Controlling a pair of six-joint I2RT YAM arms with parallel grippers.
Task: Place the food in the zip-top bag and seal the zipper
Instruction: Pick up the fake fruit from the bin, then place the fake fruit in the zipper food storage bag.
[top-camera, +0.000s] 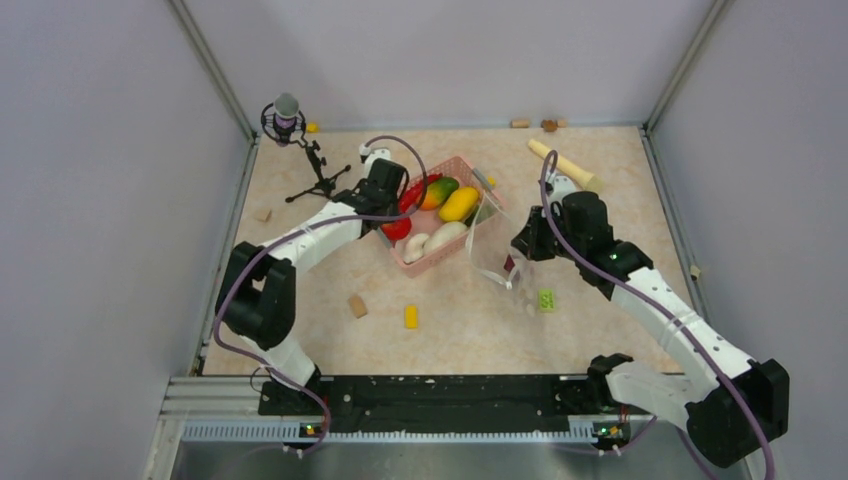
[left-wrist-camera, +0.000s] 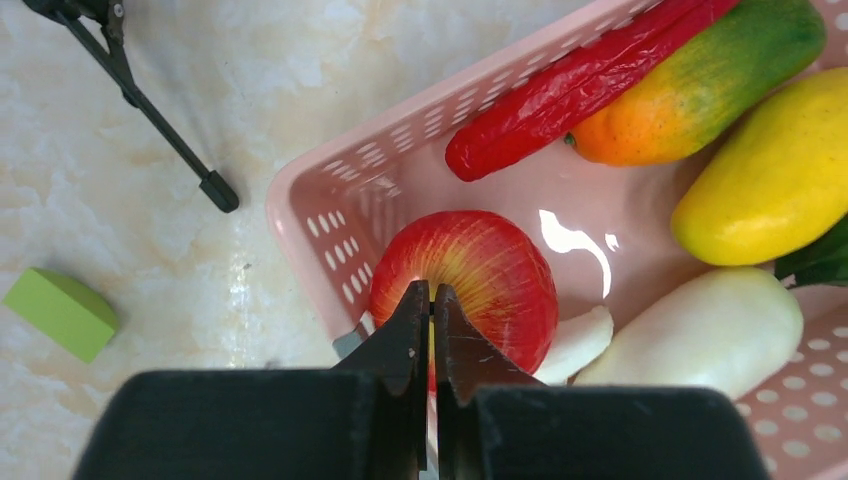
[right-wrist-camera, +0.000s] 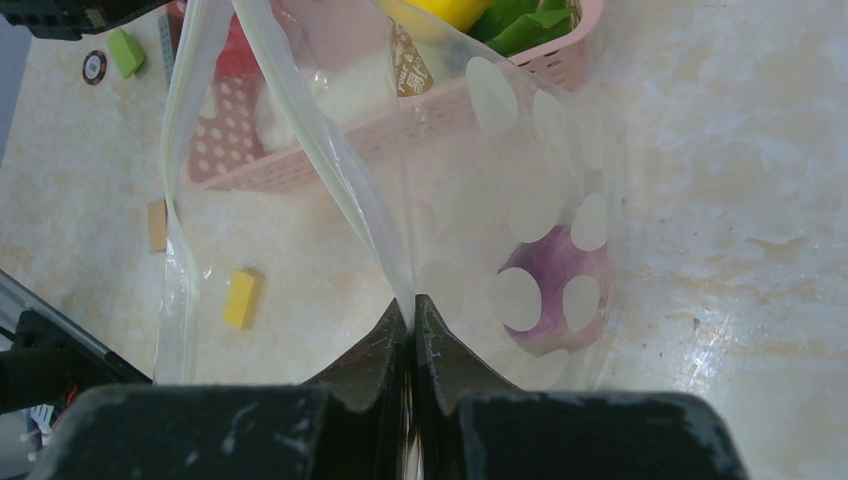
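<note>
Left hand (left-wrist-camera: 432, 292) pinches shut on just the apple's (left-wrist-camera: 490, 262) top, so it may slip before reaching the bag (right-wrist-camera: 520, 150) the right hand (right-wrist-camera: 412, 305) grips.

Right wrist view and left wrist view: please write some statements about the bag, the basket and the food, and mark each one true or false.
1. The right gripper pinches the edge of the zip-top bag. True.
2. The red apple lies on the bare table. False: it lies in the pink basket.
3. The yellow mango is in the pink basket. True.
4. The purple onion is in the pink basket. False: it shows through the clear bag, outside the basket.
5. The left gripper has its jaws wide open. False: they are shut, right at the red apple.
</note>
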